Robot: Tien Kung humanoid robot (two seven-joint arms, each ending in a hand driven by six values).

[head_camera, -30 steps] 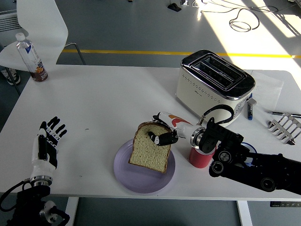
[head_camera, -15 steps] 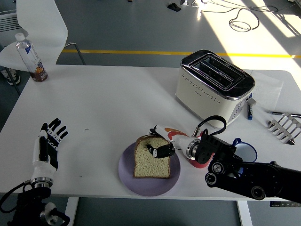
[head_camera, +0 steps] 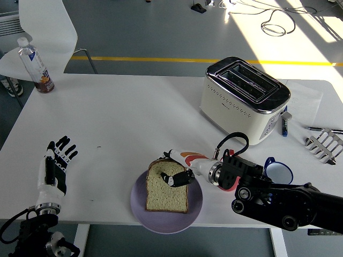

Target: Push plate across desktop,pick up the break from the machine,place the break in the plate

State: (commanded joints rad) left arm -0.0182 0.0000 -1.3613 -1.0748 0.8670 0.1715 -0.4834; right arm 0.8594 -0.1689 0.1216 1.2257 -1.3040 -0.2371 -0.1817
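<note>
The white table [head_camera: 134,118] fills most of the view, with grey floor, a yellow floor line and a white chair [head_camera: 45,27] beyond its far edge. At the far right of the table stands the cream and chrome toaster [head_camera: 244,99], its two top slots showing nothing inside. Near the front edge lies the lilac plate [head_camera: 140,206], and the slice of bread [head_camera: 167,187] lies flat in it, covering most of its middle. The right arm comes in from the lower right, and the right hand [head_camera: 179,171] rests on the far part of the bread, its fingers opened: the thumb and dark fingertips lie on the top face. Just behind the wrist stand a red cup [head_camera: 228,182] and a blue mug [head_camera: 278,171]. The left hand [head_camera: 55,163] rests at the near left, palm up, fingers spread and holding nothing. A bottle [head_camera: 35,64] stands at the far left corner. A metal rack [head_camera: 324,144] and a pen lie at the right edge.
</note>
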